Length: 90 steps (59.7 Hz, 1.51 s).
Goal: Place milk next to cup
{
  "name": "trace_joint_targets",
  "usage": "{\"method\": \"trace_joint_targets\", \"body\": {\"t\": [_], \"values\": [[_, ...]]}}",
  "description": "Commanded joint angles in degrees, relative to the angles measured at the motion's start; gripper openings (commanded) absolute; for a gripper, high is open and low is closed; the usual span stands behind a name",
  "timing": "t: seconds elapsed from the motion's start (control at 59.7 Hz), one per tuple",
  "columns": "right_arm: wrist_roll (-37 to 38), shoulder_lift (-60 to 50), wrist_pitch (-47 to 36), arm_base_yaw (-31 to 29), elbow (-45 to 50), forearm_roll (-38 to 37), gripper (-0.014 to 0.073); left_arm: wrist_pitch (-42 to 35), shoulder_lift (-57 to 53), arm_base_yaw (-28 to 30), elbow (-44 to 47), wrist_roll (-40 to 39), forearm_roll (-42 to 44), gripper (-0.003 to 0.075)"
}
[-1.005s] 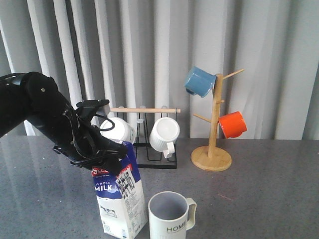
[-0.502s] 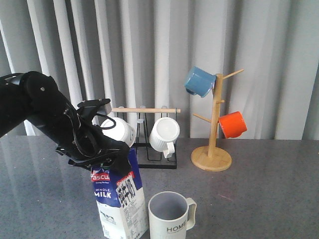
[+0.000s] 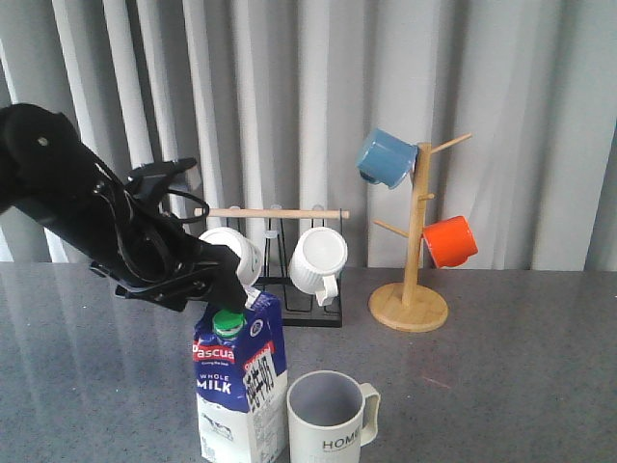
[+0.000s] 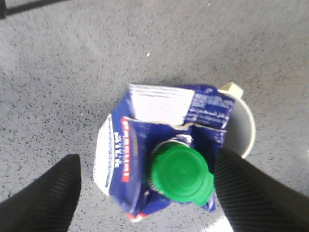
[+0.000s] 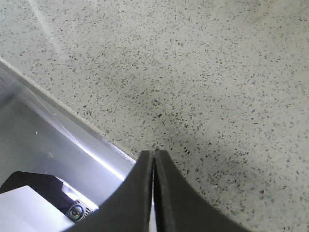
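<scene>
The milk (image 3: 239, 386), a blue and white carton with a green cap (image 3: 228, 323), stands upright on the grey table right beside the cup (image 3: 328, 415). The cup is an off-white mug lettered "HOME", on the carton's right. My left gripper (image 3: 227, 285) hovers just above the carton top, open and holding nothing. In the left wrist view its fingers (image 4: 53, 186) stand wide on both sides of the milk (image 4: 145, 130), with the cup (image 4: 241, 130) half hidden behind it. My right gripper (image 5: 154, 153) is shut and empty above the speckled table near its edge, and does not show in the front view.
Behind the carton a black wire rack (image 3: 280, 289) with a wooden bar holds two white mugs (image 3: 318, 258). To its right stands a wooden mug tree (image 3: 413, 241) with a blue mug (image 3: 386, 157) and an orange mug (image 3: 450, 241). Grey curtains close off the back.
My left gripper has let go of the milk and risen up and slightly left. The carton, tilted before, now stands straight with its green cap showing.
</scene>
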Motion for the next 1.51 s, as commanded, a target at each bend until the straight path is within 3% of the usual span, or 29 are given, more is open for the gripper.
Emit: {"method": "trace_joint_targets", "body": {"t": [0.0, 0.201, 0.335, 0.452, 0.636, 0.787, 1.055, 1.49], "values": [[-0.07, 0.21, -3.13, -0.18, -1.44, 0.84, -0.0004, -0.14, -6.16, -0.17, -1.24, -0.71, -1.37, 0.055], [0.86, 0.21, -6.53, -0.18, -1.44, 0.19, -0.0004, -0.14, -13.6, -0.17, -1.24, -0.83, -1.27, 0.0536], [5.88, 0.21, -14.7, -0.36, -1.44, -1.87, -0.0004, -0.14, -20.07, -0.17, -0.88, -0.83, 0.75, 0.046], [10.52, 0.21, -21.33, -0.36, -1.44, -5.96, -0.0004, -0.14, -25.35, -0.17, -0.88, -0.83, 3.8, 0.0318], [12.32, 0.21, -26.69, -0.36, -1.44, -8.85, -0.0004, -0.14, -34.9, -0.17, 3.06, -0.72, 10.31, -0.0011], [12.32, 0.21, -26.49, -0.36, -1.44, -8.59, -0.0004, -1.6, -43.03, -0.17, 11.15, -1.21, 15.14, -0.0008], [12.32, 0.21, -26.41, -0.36, -1.44, -8.59, -0.0004, -9.7, -56.91, -0.17, 26.41, -2.79, 14.33, -0.0008], [12.32, 0.21, -26.39, -0.36, -1.44, -8.59, -0.0004, -7.18, -61.8, -0.17, 31.58, -2.68, 14.53, -0.0008]]}}
